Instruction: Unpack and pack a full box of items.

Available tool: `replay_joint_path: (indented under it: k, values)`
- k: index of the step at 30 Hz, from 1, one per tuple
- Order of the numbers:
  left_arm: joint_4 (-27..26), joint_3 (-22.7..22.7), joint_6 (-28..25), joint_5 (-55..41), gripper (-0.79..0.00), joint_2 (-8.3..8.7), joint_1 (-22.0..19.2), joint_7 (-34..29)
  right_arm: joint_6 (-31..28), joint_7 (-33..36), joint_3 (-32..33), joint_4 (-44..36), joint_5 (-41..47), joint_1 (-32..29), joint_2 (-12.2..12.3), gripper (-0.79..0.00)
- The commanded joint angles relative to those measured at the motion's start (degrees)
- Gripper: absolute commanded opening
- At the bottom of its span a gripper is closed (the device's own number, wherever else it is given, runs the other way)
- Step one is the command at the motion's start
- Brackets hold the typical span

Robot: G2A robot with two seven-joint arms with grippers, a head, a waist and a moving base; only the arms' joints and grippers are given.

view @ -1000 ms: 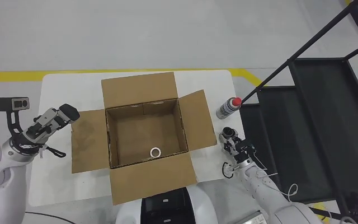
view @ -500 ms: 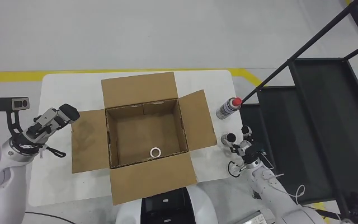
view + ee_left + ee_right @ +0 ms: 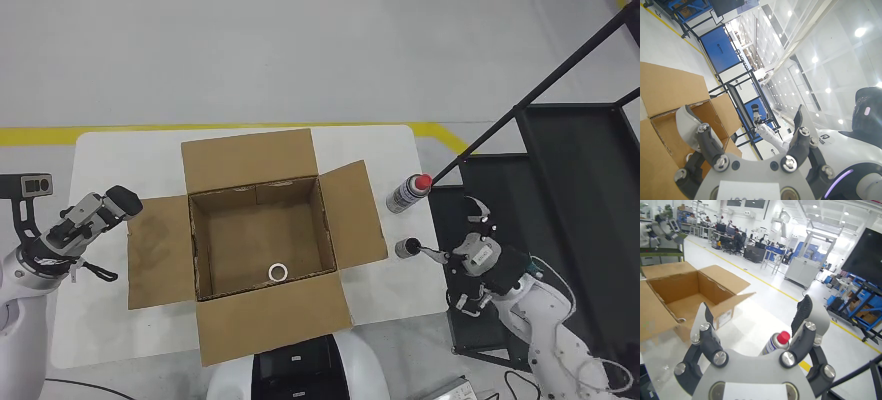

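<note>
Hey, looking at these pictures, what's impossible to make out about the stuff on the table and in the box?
- Ring in the box: too small in the top view to tell what it is. In the right wrist view the box wall hides most of it.
- Dark item beside the box's flap: too small in the top view to identify.
- Can: in the right wrist view its lower body is hidden behind the right gripper.

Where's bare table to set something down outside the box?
Free: the table's far-left corner beside the box's back flap, and the near-left corner beside the front flap. Crowded: the right edge, where a spray can and a small dark item stand.
</note>
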Motion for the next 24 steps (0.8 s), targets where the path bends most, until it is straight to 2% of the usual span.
replay_joint_path:
  k: [1,5,13,17,24]
  values:
    - [0.0,0.0,0.0,0.0,0.0,0.0,0.0,0.0,-3.53,5.05,0.49,-6.04,0.47,0.27,0.23,0.0]
    - [0.0,0.0,0.0,0.0,0.0,0.0,0.0,0.0,-7.52,14.47,-1.98,-9.36,1.51,5.14,0.56,0.0]
    - [0.0,0.0,0.0,0.0,0.0,0.0,0.0,0.0,-15.21,29.4,-15.87,-4.02,4.21,23.79,0.49,0.0]
    - [0.0,0.0,0.0,0.0,0.0,0.0,0.0,0.0,-18.38,39.36,-23.09,-1.47,4.82,32.13,0.1,0.0]
    - [0.0,0.0,0.0,0.0,0.0,0.0,0.0,0.0,-16.99,59.57,-36.31,1.11,3.05,43.18,-1.45,0.0]
